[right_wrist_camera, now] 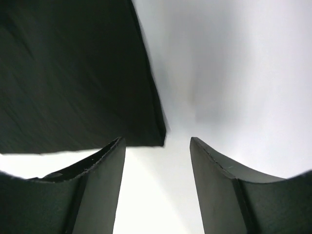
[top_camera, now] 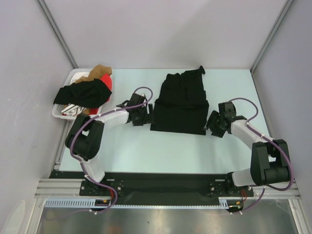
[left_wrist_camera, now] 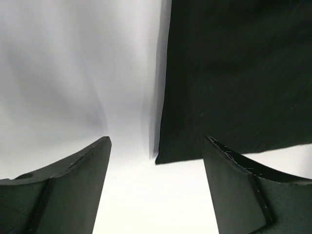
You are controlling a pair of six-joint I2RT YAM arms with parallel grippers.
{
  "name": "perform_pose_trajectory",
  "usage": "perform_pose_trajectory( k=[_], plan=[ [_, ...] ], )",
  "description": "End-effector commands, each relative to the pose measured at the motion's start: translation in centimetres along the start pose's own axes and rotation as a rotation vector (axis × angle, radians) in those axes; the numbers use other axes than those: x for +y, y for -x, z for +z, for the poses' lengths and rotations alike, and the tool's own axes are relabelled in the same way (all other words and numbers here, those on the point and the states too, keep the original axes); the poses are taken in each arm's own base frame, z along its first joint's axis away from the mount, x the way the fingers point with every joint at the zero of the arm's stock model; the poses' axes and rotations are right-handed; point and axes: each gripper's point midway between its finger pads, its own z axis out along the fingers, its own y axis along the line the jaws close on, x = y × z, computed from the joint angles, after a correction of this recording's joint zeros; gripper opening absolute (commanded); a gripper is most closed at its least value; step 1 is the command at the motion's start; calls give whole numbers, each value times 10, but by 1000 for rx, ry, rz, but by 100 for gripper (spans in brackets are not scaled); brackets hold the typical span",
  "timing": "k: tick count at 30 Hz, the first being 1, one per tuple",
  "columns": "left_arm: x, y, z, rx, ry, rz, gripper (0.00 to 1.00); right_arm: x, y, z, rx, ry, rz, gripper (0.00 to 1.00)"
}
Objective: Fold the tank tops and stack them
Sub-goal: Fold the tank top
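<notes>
Though near, tank top [top_camera: 180, 102] outside jaws

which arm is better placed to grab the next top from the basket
Likely left. The basket holding the red tank top sits beside the left arm, and the left gripper is open and empty. The right gripper lies to the right of the folded black tank top.

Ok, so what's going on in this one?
Two robot arms are folding tank tops. The black top lies flat on the table, apparently partly folded, with its straps at the far end. The left pincer and right pincer sit at its two near corners, both open and holding nothing. The red top waits with other clothes in the basket at the far left.
</notes>
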Motion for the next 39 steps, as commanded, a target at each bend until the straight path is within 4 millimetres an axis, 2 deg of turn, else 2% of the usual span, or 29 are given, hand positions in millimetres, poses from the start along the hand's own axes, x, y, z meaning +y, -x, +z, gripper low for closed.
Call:
perform_pose_trajectory(
  k=[1,5,8,11,15,17,19,24,27,39],
  plan=[
    [-14,-1,-2,-31,-72,1,80,19,-7,-6,-9,124,0,60],
    [-11,-8,4,-16,-66,-1,78,22,-18,2,14,118,-29,60],
    [-12,-9,9,-11,-71,0,76,22,-18,9,18,112,-35,58],
    [-11,-12,15,8,-67,-7,71,18,-18,19,31,82,-37,47],
    [-12,-18,17,20,-61,-3,68,9,-19,21,26,26,-38,43],
    [-12,-21,17,21,-57,-3,67,5,-18,19,12,4,-39,36],
    [-10,-26,18,28,-52,-2,66,2,-17,18,4,-8,-43,36],
    [-6,-39,21,57,-42,-7,57,-1,-18,16,3,-25,-53,12],
    [-3,-47,19,65,-36,-15,56,-3,-18,16,2,-41,-56,0],
    [2,-65,6,75,-28,-16,56,-11,-17,13,-12,-84,-49,0]
  ],
)
